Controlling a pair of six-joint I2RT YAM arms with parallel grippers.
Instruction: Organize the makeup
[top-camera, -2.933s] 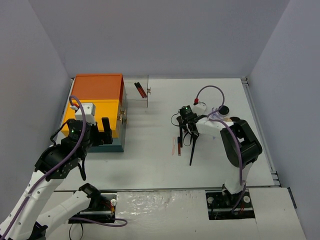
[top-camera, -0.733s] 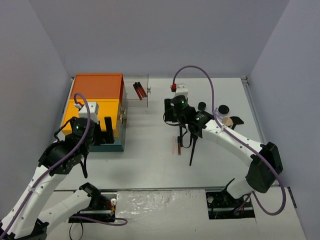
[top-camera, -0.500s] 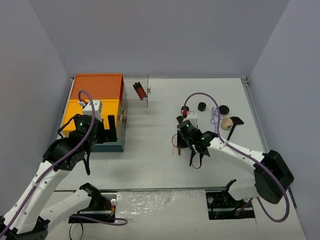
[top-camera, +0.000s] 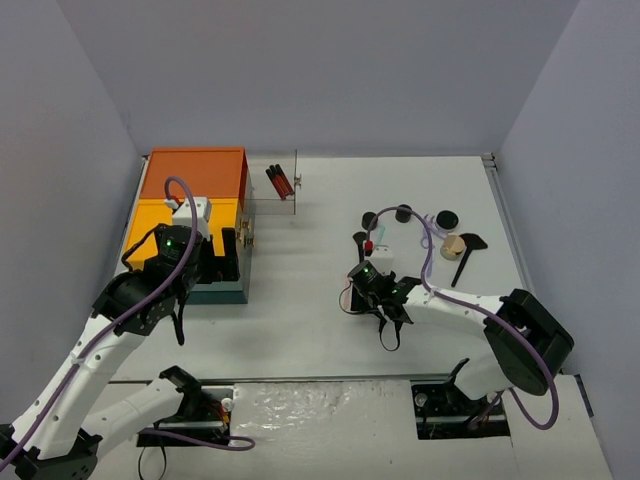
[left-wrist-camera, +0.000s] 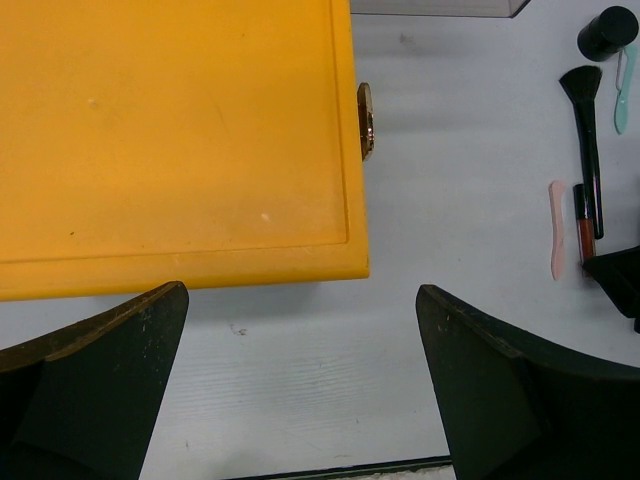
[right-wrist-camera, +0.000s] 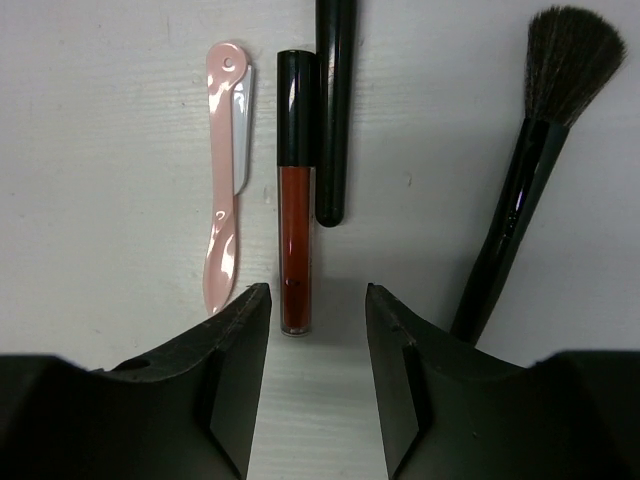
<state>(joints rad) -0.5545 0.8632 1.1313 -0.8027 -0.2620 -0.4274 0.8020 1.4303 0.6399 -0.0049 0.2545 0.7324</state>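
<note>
1. Two arms share the bench (top-camera: 300, 330) in the overhead view. The left end effector (top-camera: 222, 258) hangs at the orange-topped box (top-camera: 192, 172), and the right end effector (top-camera: 375, 303) sits low among the makeup at centre. Only this view shows the beige puff (top-camera: 452, 246) and lilac loop (top-camera: 428, 226) beyond.
2. The left wrist view shows its fingers (left-wrist-camera: 95, 380) spread wide and empty over the box's edge. A teal stick (left-wrist-camera: 621, 90) and a round black jar (left-wrist-camera: 607, 32) lie far off.
3. The right wrist close-up shows the jaws parted, gripping nothing. The end of the red gloss tube (right-wrist-camera: 297, 190) lies between them, with a pink stick (right-wrist-camera: 225, 175) just beside it and a brush (right-wrist-camera: 545, 150) apart.
</note>
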